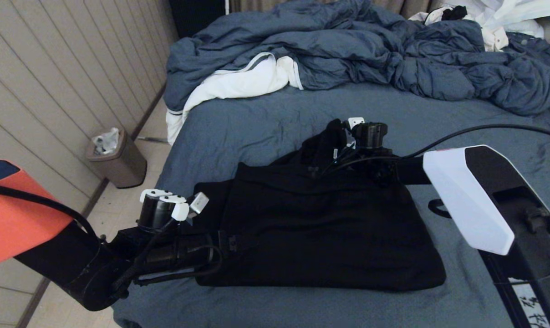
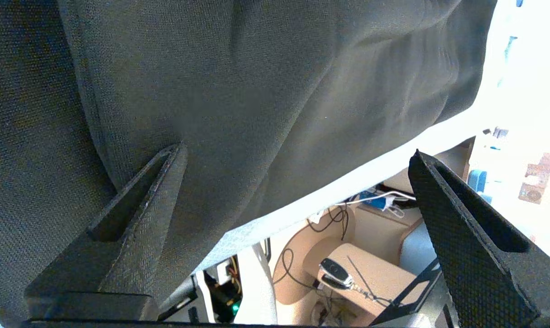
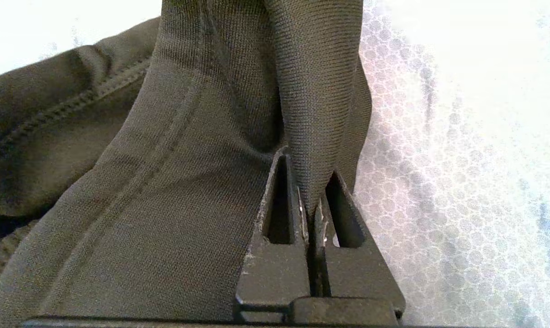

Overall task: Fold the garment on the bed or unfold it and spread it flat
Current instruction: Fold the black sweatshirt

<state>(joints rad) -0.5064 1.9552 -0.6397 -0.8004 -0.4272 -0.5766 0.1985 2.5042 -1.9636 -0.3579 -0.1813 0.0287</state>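
Right gripper (image 3: 312, 182) jaws pinch the garment (image 1: 320, 228); left gripper (image 2: 297, 157) jaws wide; duvet (image 1: 370, 50) behind.

The head view is dim and bluish, so the garment (image 1: 320, 228) reads as a near-featureless black mass. Both wrist views are overexposed: the bed (image 3: 461, 182) washes out to glaring white, while the close cloth weave stays sharp.

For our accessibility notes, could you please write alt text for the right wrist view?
The right gripper has its jaws shut on a pinched fold of the black hoodie. The rest of the hoodie spreads to one side, with the bed sheet showing on the other.
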